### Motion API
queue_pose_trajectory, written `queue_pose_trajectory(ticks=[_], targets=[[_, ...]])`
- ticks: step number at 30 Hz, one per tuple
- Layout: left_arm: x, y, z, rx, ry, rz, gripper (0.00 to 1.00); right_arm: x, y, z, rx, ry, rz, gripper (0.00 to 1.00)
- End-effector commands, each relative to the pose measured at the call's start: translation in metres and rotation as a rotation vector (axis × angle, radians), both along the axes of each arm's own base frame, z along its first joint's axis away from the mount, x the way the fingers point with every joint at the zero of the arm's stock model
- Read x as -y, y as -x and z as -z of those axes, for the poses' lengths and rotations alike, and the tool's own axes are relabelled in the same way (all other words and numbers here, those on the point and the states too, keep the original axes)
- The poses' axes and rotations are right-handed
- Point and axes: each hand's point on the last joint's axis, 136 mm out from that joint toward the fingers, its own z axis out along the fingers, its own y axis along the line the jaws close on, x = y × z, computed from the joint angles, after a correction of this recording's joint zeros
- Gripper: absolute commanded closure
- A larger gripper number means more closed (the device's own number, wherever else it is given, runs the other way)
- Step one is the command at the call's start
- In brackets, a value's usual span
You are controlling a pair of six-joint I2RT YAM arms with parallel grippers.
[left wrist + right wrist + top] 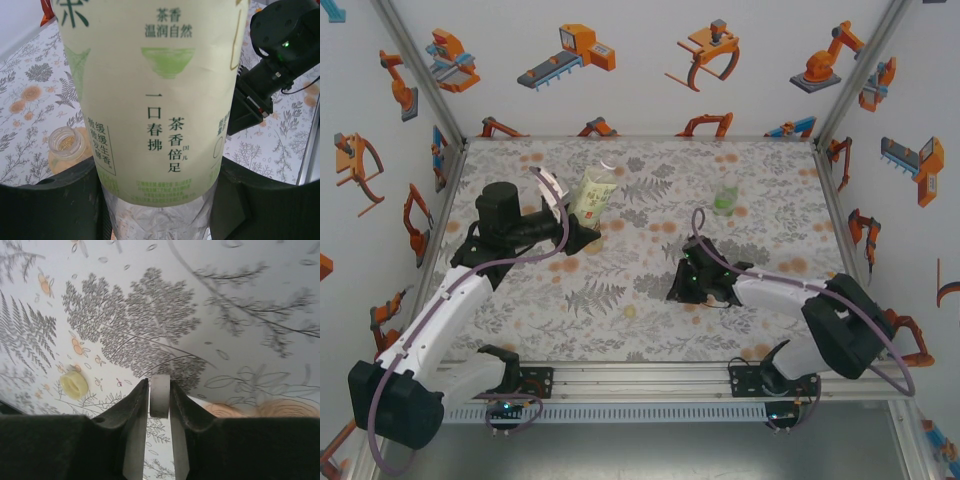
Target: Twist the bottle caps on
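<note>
My left gripper [586, 222] [157, 202] is shut on the lower body of the pale yellowish bottle [595, 190] [150, 85], which has a cream and green label. Beside it an open bottle neck [65, 141] with amber under it stands uncapped. The green bottle [725, 200] stands upright at the back, right of centre. My right gripper [692, 288] [159, 385] is low over the table and shut on the white cap [160, 397], held edge-on between the tips. The pale yellow cap [74, 385] lies on the cloth, left of those fingers.
A floral-print cloth [620, 300] covers the table. Printed walls [640, 60] close the back and both sides. A metal rail [650, 372] runs along the near edge by the arm bases. The right arm's wrist [280, 45] sits well to the right of the held bottle.
</note>
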Motion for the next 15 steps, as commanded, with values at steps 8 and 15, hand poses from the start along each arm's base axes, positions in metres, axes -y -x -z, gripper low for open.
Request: queue_pose_trajectory(ticks=[8, 15], targets=[[0.008, 0.003, -0.01, 0.014, 0.033, 0.048, 0.91, 0.068, 0.016, -0.004, -0.035, 0.193, 0.109, 0.55], [0.007, 0.004, -0.013, 0.024, 0.03, 0.05, 0.9, 0.053, 0.006, -0.027, 0.011, 0.29, 0.041, 0.53]])
